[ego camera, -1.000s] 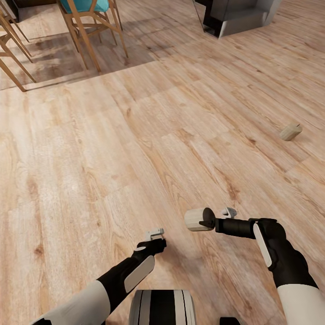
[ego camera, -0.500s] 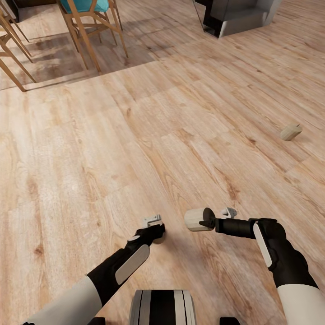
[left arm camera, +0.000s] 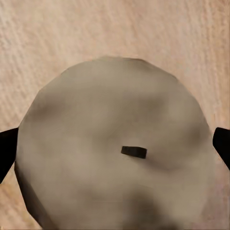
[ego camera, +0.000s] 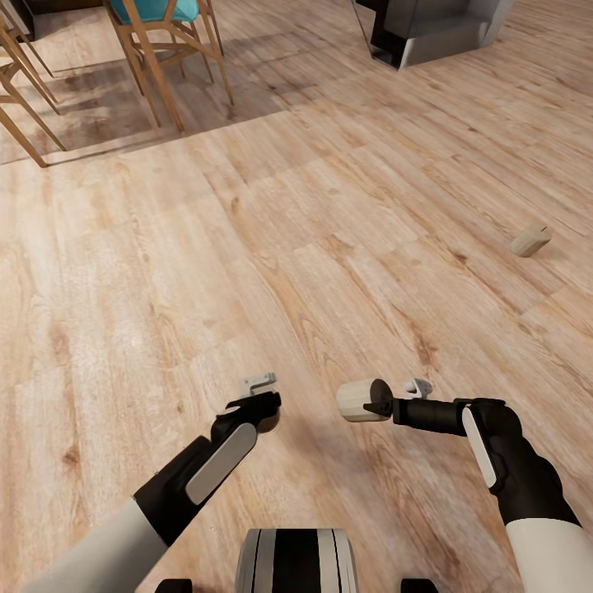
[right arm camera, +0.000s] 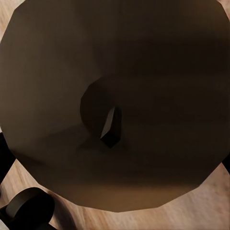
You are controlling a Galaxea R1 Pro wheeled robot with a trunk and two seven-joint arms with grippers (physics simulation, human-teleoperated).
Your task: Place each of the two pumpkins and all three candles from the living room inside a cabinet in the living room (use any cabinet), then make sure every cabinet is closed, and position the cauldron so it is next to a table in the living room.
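Note:
My right gripper (ego camera: 377,404) is shut on a beige candle (ego camera: 354,400), held sideways just above the wooden floor. In the right wrist view that candle's shaded round top (right arm camera: 143,72) with its wick sits between the jaws. My left gripper (ego camera: 265,414) points down at the floor. In the left wrist view a second candle (left arm camera: 105,110) with a short dark wick sits between dark fingertips (left arm camera: 5,152) that press on both its sides. A third candle (ego camera: 529,240) lies on its side on the floor at the far right. Pumpkins, cabinet and cauldron are out of view.
Wooden chairs (ego camera: 161,58) with a teal seat stand at the top left over a shadowed patch of floor. A grey and black piece of furniture (ego camera: 428,29) stands at the top right. Open wooden floor (ego camera: 247,247) lies ahead of both arms.
My left arm has swung to the left and slightly forward, gripper still around its candle. The right arm with its candle and the candle on the floor have not moved.

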